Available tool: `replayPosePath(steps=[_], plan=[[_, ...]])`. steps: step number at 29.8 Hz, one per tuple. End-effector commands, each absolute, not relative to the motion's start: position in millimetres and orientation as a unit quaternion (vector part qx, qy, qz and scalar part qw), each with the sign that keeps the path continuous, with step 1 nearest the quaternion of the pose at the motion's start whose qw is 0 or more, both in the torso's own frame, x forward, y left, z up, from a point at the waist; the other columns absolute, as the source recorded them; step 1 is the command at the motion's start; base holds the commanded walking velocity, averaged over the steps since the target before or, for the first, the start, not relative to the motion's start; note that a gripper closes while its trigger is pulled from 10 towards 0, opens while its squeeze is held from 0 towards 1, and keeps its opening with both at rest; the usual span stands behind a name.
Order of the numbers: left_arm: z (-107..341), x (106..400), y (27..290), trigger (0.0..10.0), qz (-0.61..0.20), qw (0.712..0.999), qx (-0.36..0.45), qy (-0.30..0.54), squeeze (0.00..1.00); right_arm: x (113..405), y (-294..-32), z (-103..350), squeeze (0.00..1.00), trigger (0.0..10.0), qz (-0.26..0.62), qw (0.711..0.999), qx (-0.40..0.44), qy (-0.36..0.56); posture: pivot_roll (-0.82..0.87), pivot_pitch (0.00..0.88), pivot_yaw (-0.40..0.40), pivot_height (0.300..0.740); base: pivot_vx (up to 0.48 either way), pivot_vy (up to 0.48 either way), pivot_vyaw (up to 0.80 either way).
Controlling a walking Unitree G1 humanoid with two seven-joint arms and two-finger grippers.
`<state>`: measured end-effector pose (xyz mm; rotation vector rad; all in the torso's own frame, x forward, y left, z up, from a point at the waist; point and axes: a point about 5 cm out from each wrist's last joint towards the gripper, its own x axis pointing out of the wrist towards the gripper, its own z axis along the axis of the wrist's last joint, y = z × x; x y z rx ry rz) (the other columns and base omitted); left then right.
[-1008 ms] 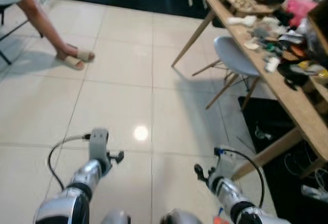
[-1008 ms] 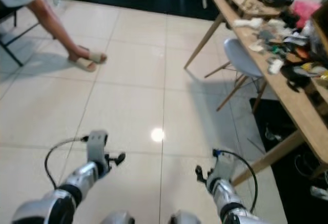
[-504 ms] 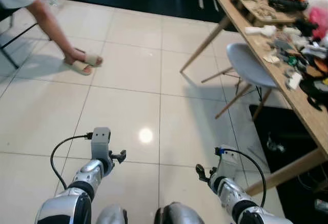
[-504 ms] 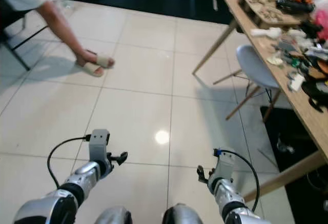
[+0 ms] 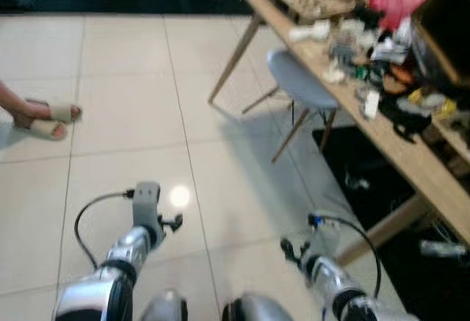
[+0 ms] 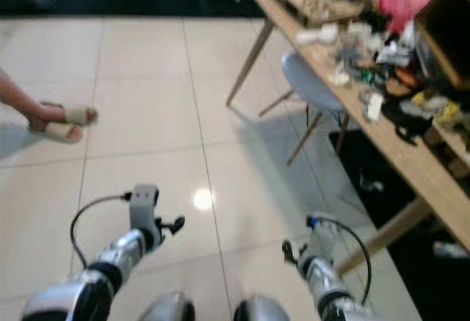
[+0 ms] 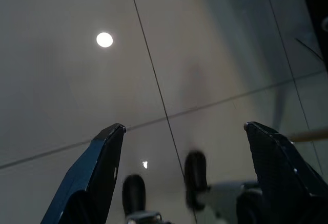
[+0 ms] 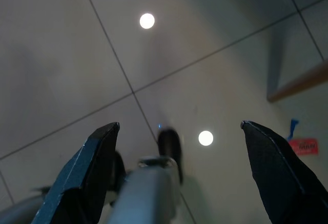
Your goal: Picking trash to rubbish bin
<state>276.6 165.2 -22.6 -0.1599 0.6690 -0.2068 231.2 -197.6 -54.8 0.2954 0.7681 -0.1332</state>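
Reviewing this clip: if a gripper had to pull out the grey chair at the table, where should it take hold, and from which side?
Probably the grey chair's seat shell, at its rounded rim facing the open floor, approached from that floor side. The thin edge suits two fingers, the table blocks the far side, and the splayed wooden legs sit low. Both grippers, left and right, are open.

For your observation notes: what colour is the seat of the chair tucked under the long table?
Pale grey-blue chair seat, clearest in the right eye view.

Chair (image 5: 302,89) seemingly tucked under cluttered table (image 5: 411,163)
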Motion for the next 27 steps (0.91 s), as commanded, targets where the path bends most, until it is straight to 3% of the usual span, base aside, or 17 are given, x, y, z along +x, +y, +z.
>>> replayPosePath(steps=[1, 27], plan=[[-28.3, 270.6, 161.3, 10.0, -0.107, 0.931, -0.077, 0.341, 0.00, 226.0, -203.5, -57.3, 0.00, 10.0, -0.073, 0.911, 0.140, 0.380, 0.12, 0.119, -0.098, 0.740, 0.304, 0.000, 0.00], [-28.7, 270.2, 161.3, 10.0, -0.107, 0.931, -0.074, 0.342, 0.00, 227.6, -203.0, -56.5, 0.00, 10.0, -0.073, 0.912, 0.142, 0.379, 0.13, 0.113, -0.094, 0.740, 0.306, 0.000, 0.00]])
